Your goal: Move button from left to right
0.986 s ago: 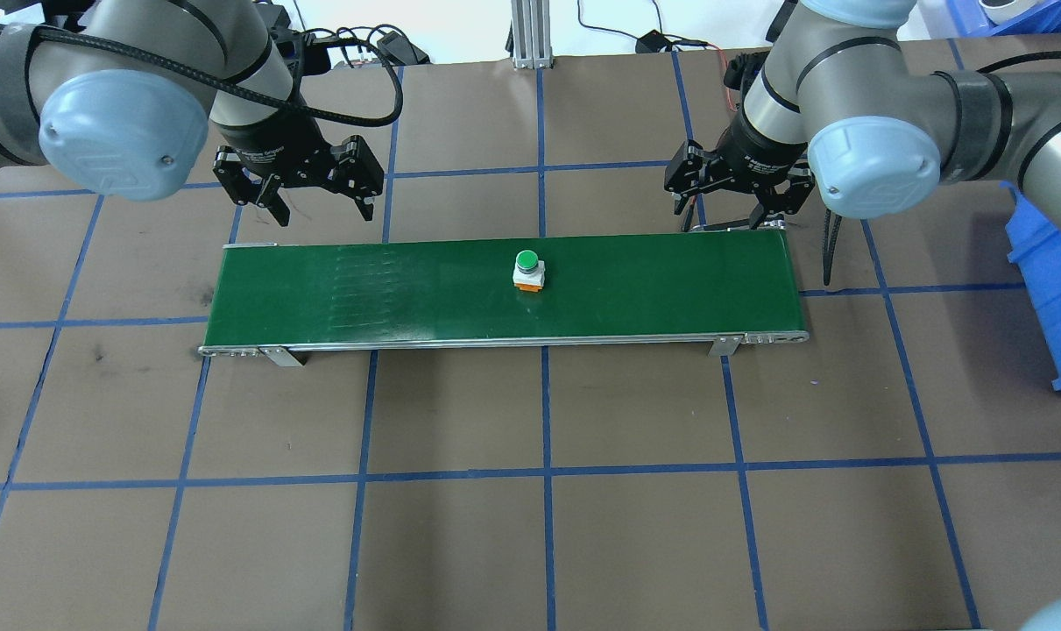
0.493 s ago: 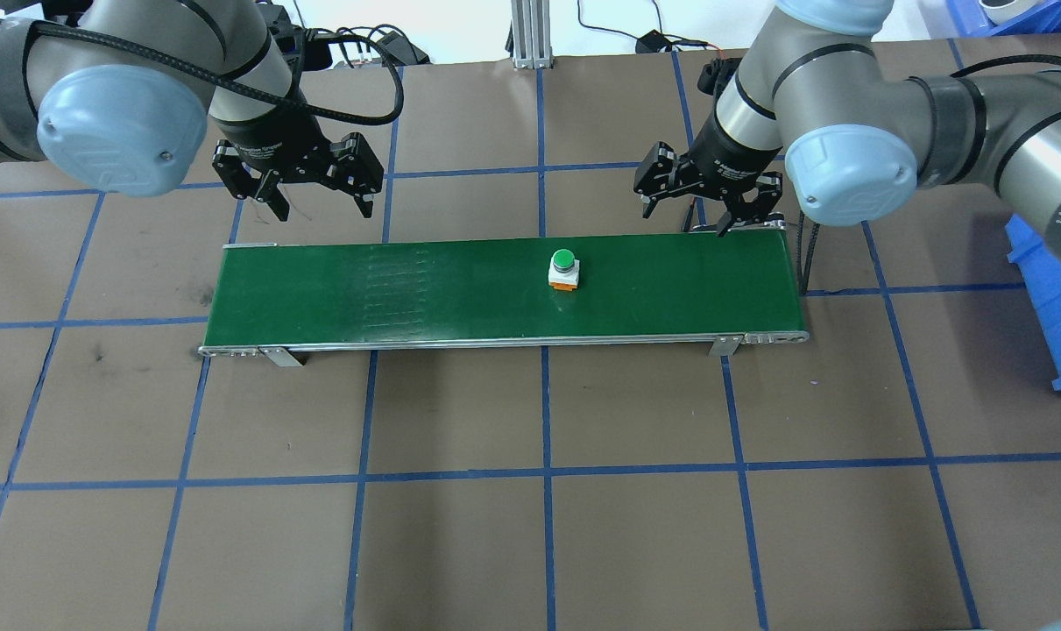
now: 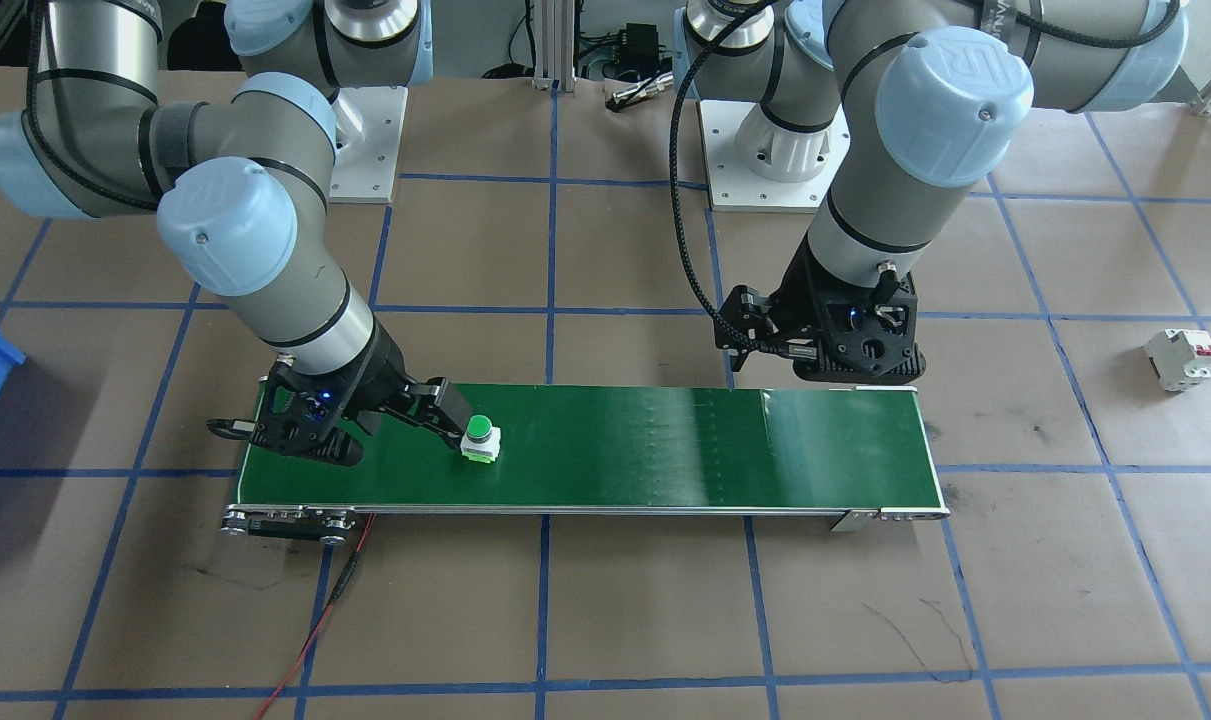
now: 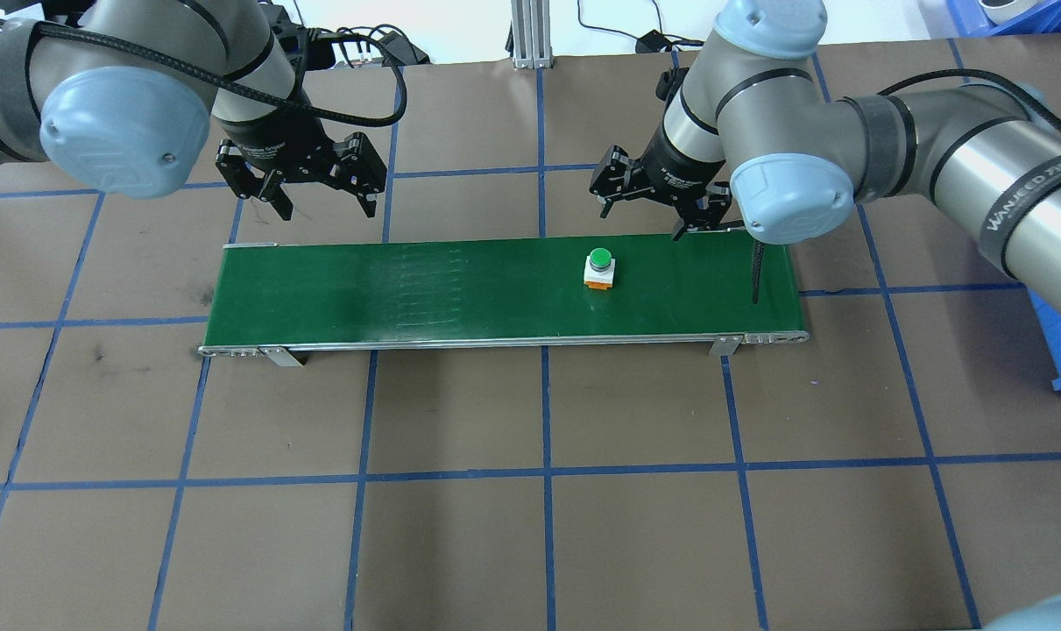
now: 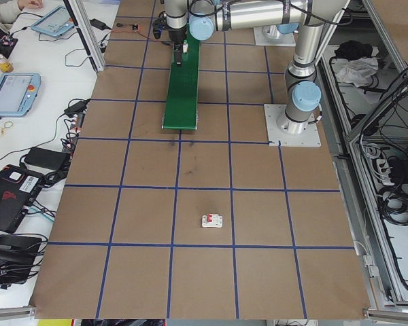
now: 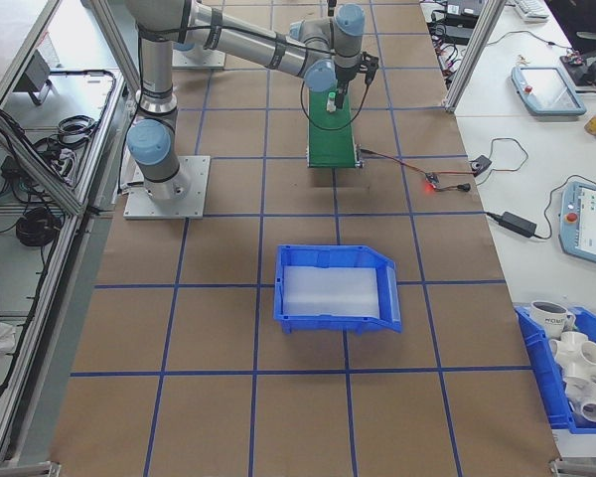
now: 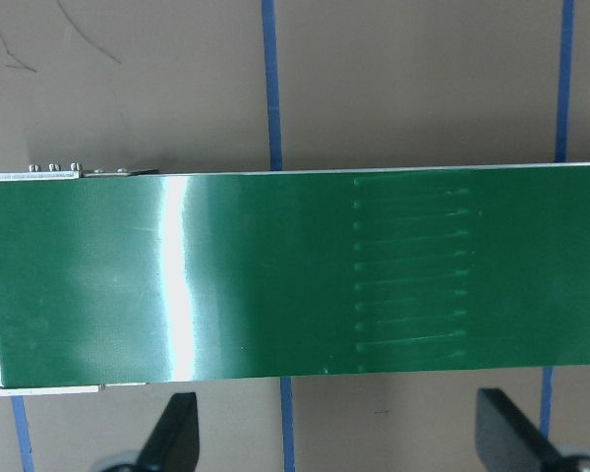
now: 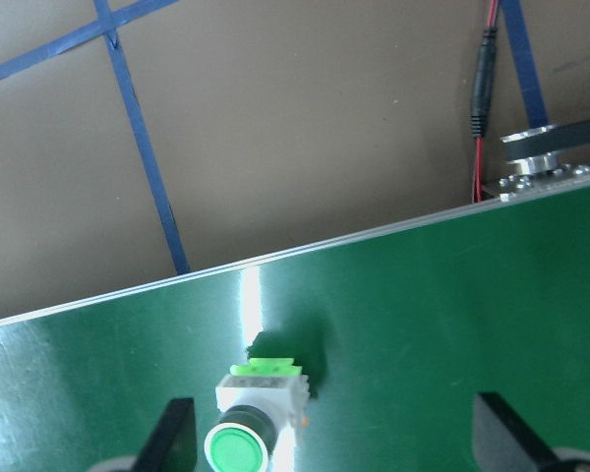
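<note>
The button [image 4: 599, 267], a green round cap on a white body, stands on the green conveyor belt [image 4: 407, 289], right of its middle. My right gripper [image 4: 640, 222] hangs open just behind the belt, close to the button and apart from it. In the right wrist view the button [image 8: 251, 425] sits low in the frame beside one of my fingertips [image 8: 172, 435], with nothing held. In the front-facing view the button [image 3: 480, 437] stands just past one finger of my right gripper [image 3: 340, 427]. My left gripper [image 4: 324, 209] is open and empty behind the belt's left end [image 7: 275, 275].
A white circuit breaker with a red tab [image 3: 1180, 358] lies on the brown table off the belt's left end. A blue bin [image 6: 338, 288] sits beyond the belt's right end. A red wire [image 3: 325, 600] trails from the belt's right end.
The button has travelled rightward along the belt. My right gripper has swung left along the belt's back edge, closing on the button. The left gripper has barely moved.
</note>
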Robot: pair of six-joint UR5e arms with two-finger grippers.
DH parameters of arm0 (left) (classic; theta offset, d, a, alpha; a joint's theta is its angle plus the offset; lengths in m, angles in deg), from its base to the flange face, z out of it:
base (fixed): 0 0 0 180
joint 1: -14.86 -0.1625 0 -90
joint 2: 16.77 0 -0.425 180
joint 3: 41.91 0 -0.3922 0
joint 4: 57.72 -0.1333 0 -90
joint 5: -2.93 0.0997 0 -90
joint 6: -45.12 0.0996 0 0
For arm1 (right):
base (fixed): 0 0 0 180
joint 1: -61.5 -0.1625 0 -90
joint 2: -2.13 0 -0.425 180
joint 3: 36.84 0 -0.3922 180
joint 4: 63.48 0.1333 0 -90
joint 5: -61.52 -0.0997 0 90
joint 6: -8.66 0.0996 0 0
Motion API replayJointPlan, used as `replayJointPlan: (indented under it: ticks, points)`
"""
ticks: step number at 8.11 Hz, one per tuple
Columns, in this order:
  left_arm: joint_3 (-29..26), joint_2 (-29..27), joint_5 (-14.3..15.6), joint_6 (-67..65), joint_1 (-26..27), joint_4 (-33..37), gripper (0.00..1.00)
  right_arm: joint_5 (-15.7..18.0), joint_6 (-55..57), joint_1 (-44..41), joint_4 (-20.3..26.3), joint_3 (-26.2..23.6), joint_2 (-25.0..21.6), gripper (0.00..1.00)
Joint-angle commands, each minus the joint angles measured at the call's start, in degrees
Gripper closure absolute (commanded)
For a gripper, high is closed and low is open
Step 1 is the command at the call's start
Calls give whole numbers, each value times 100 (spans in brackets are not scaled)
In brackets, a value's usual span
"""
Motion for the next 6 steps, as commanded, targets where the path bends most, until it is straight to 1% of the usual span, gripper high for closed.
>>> replayJointPlan:
  ticks: [1,2,3,4,5,6]
  points:
    - [-4,-12,-1,-4,1,-33,0,18,19,-73,-366,-2,263,0]
    - [-5,-12,-1,-4,1,-59,0,140,-217,-73,-314,-37,386,0]
    - [-5,-12,-10,-21,1,-68,0,663,-411,-73,-288,-98,465,0]
    - [22,-12,-19,-30,1,-68,0,982,-447,-65,61,-116,466,0]
    - [22,-3,-19,-39,10,-68,0,1028,-474,-65,125,-99,475,12]
    - [22,-3,-19,-39,1,-68,0,1012,-483,-65,152,-108,475,25]
